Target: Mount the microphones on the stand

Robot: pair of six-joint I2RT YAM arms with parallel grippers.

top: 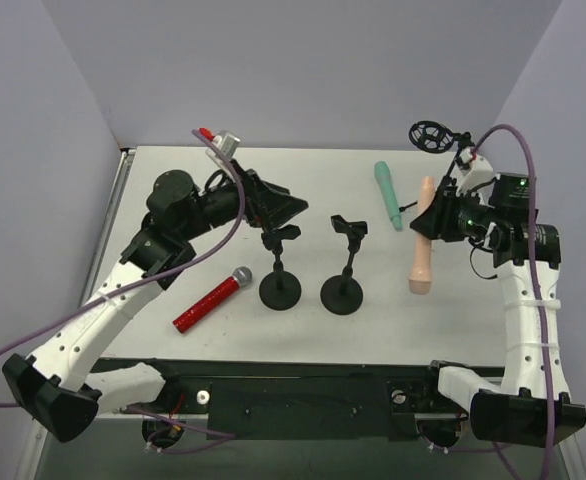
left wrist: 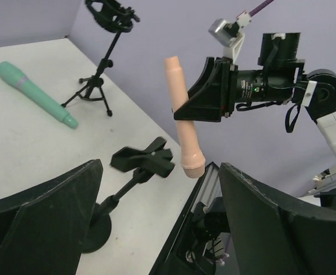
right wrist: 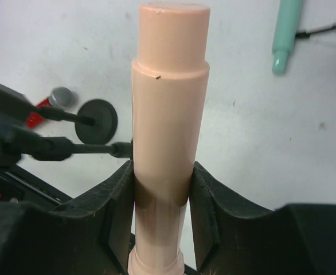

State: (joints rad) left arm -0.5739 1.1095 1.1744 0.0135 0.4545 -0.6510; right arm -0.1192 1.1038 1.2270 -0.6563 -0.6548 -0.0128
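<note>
Right wrist: right gripper [right wrist: 162, 189] pinching the peach microphone [right wrist: 169, 97], held up near the table's [top: 173, 180] right edge; left gripper [top: 281, 207] spread, empty. Next, likely: pass to the left gripper.

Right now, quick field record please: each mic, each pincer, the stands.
pale peach-pink stick microphone: clamped in right pincer, in the air, head down
glittery red microphone with silver mesh head: lying on white table, left of the stands
teal-green stick microphone: lying on table, far right
left pincer: open, empty, by left stand's clip
black round-base clip stands, left and right: upright, clips empty
black tripod stand: far right corner, holder empty
</note>
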